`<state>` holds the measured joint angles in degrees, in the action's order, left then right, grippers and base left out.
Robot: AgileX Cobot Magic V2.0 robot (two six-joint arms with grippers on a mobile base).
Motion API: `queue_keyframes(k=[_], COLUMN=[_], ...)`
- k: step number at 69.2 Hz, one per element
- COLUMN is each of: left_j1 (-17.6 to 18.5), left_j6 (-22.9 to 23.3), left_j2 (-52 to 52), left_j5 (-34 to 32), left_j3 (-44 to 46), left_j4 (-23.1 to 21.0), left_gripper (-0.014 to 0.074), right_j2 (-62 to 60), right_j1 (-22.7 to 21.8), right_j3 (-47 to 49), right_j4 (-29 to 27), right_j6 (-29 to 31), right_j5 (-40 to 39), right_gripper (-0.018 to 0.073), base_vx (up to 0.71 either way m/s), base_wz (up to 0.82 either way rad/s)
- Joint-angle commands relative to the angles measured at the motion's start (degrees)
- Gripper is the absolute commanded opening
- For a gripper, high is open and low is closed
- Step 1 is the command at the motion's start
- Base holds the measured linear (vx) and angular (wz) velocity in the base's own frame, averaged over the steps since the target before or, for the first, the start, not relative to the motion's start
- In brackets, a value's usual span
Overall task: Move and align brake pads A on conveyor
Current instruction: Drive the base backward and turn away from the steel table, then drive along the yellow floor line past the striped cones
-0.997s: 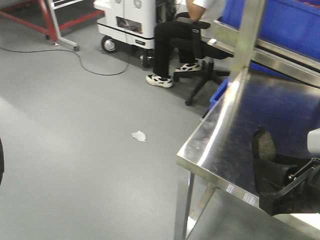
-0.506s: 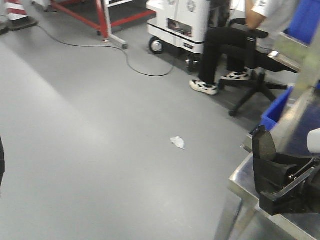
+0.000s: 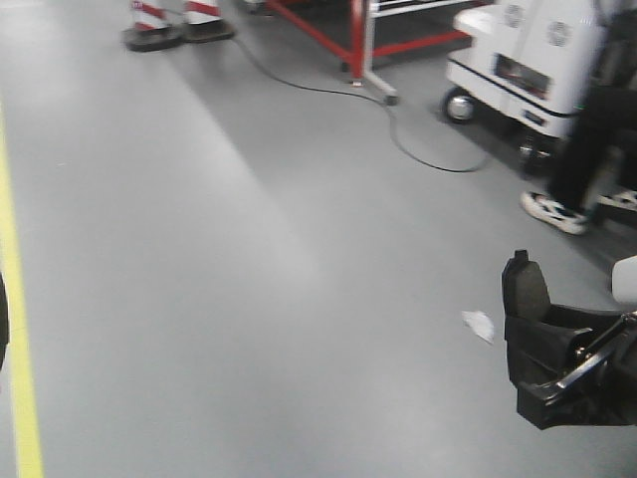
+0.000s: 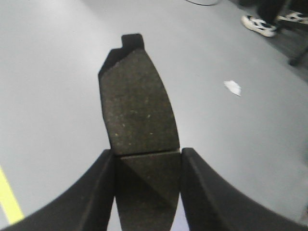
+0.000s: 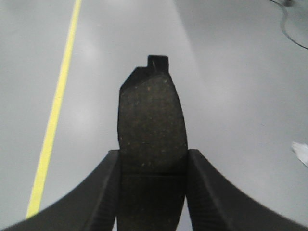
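Looks like a workshop: grey floor [image 3: 249, 299] with yellow line [image 3: 18, 339] at left, striped cones [image 3: 151, 22] upper left, wheeled white cabinet [image 3: 532, 55] upper right.

The dark grey curved brake pad [image 4: 137, 101] in the left tool [image 4: 147, 153] has a rough, gritty, matt face flecked with pale specks. The second brake pad [image 5: 151, 120], in the right tool [image 5: 153, 154], looks alike. The tools' fingers [image 5: 204, 197] are matt black plastic, smooth. The smooth grey floor [image 3: 249, 299] carries a soft sheen. The crumpled white scrap [image 3: 479, 325] may be paper.
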<state>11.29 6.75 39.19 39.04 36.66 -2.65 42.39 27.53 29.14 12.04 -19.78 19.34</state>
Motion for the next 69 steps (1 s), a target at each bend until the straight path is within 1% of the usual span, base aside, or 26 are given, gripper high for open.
queue_keyframes(k=[1,20,32,49,69], left_j1=[0.2,0.2,0.2,0.2,0.2], left_j6=[0.0,0.0,0.0,0.0,0.0], left_j2=[-0.1,-0.1,-0.1,-0.1,-0.1], left_j5=[-4.7,-4.7,-4.7,-4.7,-4.7], left_j3=[1.7,1.7,1.7,1.7,1.7], left_j4=[-0.2,-0.2,-0.2,-0.2,-0.2], left_gripper=[0.0139,0.0139,0.0139,0.0139,0.0139], right_j2=[-0.2,-0.2,-0.2,-0.2,-0.2], right_j1=[-0.2,-0.2,-0.2,-0.2,-0.2], right_j3=[2.0,2.0,2.0,2.0,2.0], right_j4=[0.9,0.9,0.9,0.9,0.9], right_j6=[0.6,0.6,0.6,0.6,0.6], right_j5=[-4.9,-5.1,-5.0,-5.0,-5.0], right_gripper=[-0.0010,-0.0010,-0.0010,-0.0010,-0.0010], base_vx=[0.19,0.19,0.21,0.26,0.36], base_wz=[0.72,0.70,0.52,0.33,0.15])
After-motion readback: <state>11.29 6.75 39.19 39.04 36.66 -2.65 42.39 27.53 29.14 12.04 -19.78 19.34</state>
